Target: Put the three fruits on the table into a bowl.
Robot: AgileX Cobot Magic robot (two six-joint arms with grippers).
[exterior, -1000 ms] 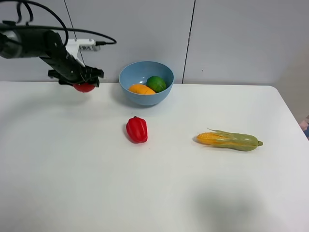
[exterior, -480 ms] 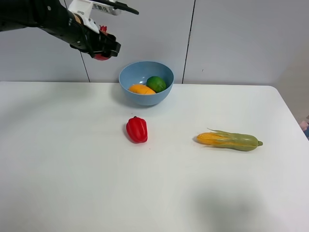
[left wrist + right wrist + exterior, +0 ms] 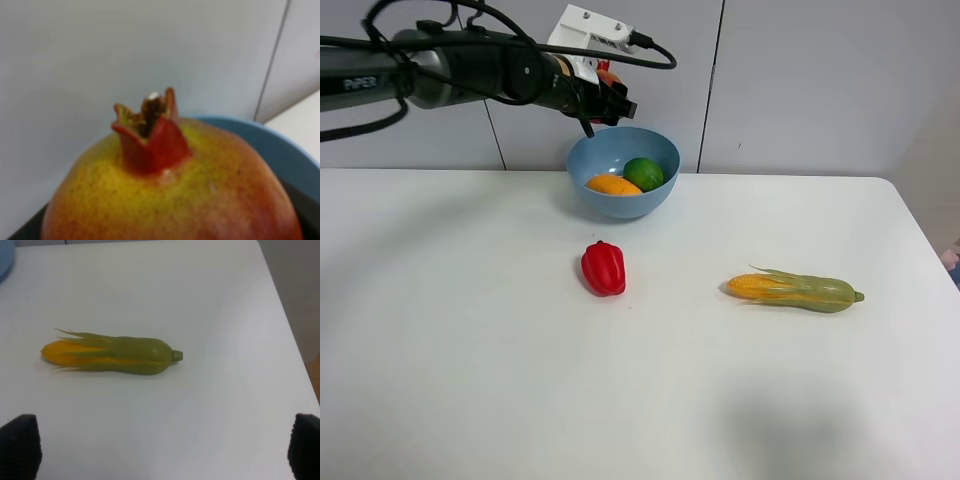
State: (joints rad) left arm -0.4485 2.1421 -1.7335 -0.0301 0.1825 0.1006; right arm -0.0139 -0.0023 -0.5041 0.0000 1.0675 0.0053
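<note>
The left gripper (image 3: 605,97), its jaws clamped on the pomegranate (image 3: 170,185), hangs just above the far-left rim of the bowl (image 3: 610,205), where the mango (image 3: 613,185) and lime (image 3: 643,173) already lie, so the release point seems slightly further toward the bowl's centre, while the right jaws stand apart.

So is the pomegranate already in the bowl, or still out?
Still out. The left gripper holds the pomegranate in the air by the bowl's rim; only the mango and lime lie inside.
</note>
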